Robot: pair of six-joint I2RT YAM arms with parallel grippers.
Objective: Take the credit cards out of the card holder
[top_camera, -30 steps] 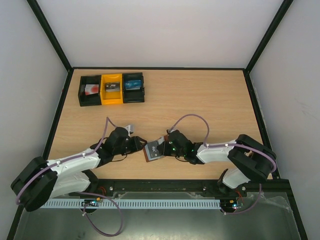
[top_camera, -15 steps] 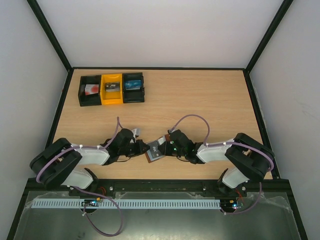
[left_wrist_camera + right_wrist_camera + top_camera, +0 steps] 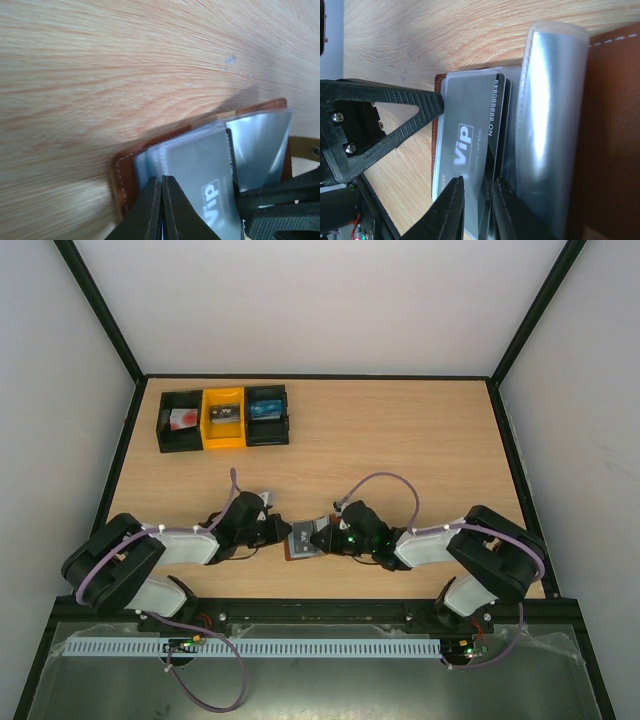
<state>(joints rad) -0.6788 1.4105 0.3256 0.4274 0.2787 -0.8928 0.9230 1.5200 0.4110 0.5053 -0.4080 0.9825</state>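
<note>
The card holder [image 3: 300,544] lay open on the surface [image 3: 400,440] between both arms. The credit cards [image 3: 470,130] were not yet out of its clear sleeves, a black one on top. The left tool [image 3: 161,182] was pinched shut at the holder's left edge. The right tool [image 3: 477,184] stood narrow, its tips on the top card. With nothing clearly gripped, a pull could slip off the slick sleeve, or drag the whole holder along instead of 1 card.
</note>
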